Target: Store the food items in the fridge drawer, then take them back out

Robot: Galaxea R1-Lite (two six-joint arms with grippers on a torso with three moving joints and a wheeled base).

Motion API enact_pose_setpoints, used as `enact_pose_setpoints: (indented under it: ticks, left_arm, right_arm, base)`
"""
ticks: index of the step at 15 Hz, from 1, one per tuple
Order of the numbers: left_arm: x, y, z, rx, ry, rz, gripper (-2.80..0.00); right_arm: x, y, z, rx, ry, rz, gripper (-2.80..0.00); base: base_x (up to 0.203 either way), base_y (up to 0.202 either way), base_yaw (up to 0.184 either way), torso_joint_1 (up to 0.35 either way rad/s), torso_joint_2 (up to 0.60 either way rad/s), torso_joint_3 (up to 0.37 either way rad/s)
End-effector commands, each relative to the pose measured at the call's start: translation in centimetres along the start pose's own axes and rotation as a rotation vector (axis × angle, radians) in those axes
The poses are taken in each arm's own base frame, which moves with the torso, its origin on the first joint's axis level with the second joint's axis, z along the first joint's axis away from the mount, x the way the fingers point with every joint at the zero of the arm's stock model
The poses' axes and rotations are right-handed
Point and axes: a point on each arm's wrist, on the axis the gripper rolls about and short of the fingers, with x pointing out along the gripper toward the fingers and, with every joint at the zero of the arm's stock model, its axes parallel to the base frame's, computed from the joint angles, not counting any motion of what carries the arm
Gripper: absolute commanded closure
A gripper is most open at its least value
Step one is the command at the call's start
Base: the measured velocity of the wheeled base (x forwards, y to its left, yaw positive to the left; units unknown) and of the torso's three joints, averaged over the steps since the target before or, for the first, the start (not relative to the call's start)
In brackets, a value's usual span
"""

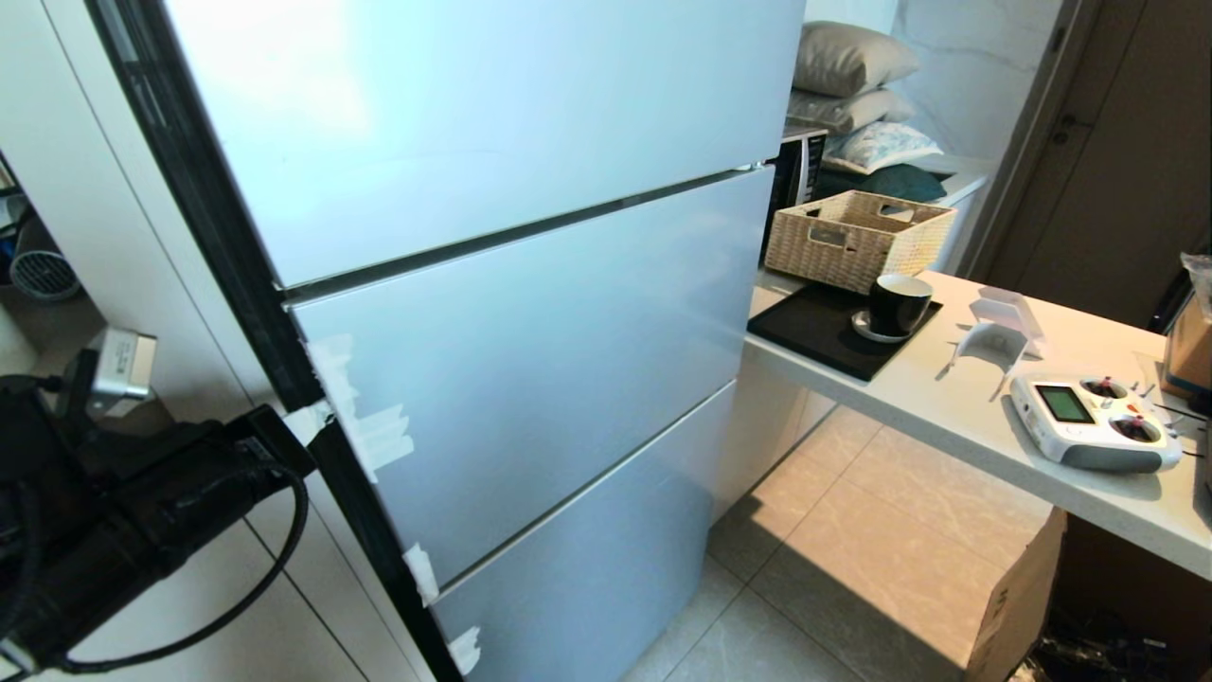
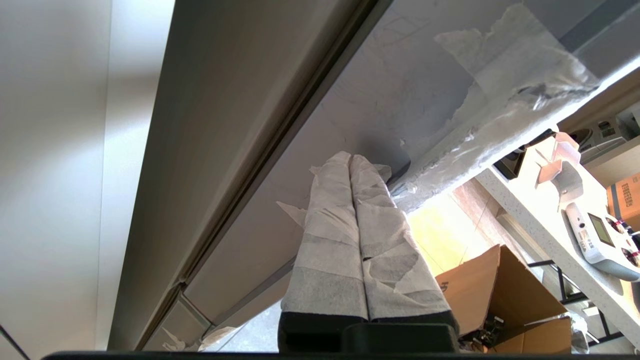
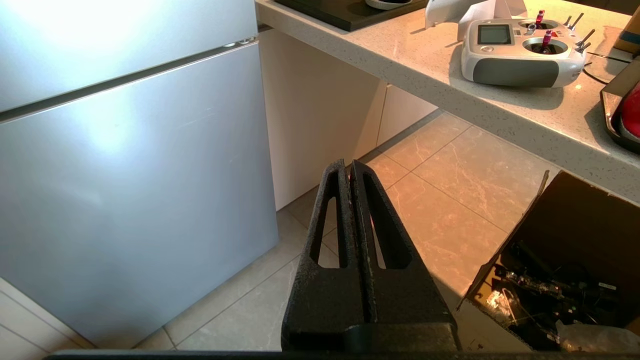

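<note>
The left gripper (image 2: 351, 162), its tape-wrapped fingers clenched on nothing, noses against the middle fridge door's (image 1: 530, 360) taped edge and should hook behind that lip before pulling; the right gripper (image 3: 348, 167) hangs clenched, fridge drawer and fruit unseen.

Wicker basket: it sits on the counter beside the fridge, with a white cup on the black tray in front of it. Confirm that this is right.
Not quite: the cup is black, not white, as the head view shows. The rest holds: the wicker basket sits on the counter beside the fridge, with the cup on the black tray in front of it.
</note>
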Motion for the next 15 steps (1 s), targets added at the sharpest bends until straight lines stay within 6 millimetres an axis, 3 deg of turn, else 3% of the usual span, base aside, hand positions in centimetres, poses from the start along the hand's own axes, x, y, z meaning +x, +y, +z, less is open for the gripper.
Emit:
enact_pose_setpoints:
  ticks: [1, 11, 15]
  left_arm:
    - [-0.3, -0.2, -0.2, -0.001, 0.006, -0.018, 0.0]
    - [-2.3, -1.8, -1.1, 0.01, 0.054, -0.191, 0.0]
    - [-3.6, -3.6, -2.4, 0.019, 0.108, -0.307, 0.0]
  right_arm:
    - [0.0, 0.0, 0.0, 0.0, 0.001, 0.0, 0.0]
    - [0.0, 0.0, 0.0, 0.0, 0.001, 0.0, 0.0]
    - [0.0, 0.0, 0.0, 0.0, 0.001, 0.0, 0.0]
  base:
    - [0.0, 0.0, 0.0, 0.0, 0.0, 0.0]
    - [0.0, 0.0, 0.0, 0.0, 0.0, 0.0]
    - [0.0, 0.0, 0.0, 0.0, 0.0, 0.0]
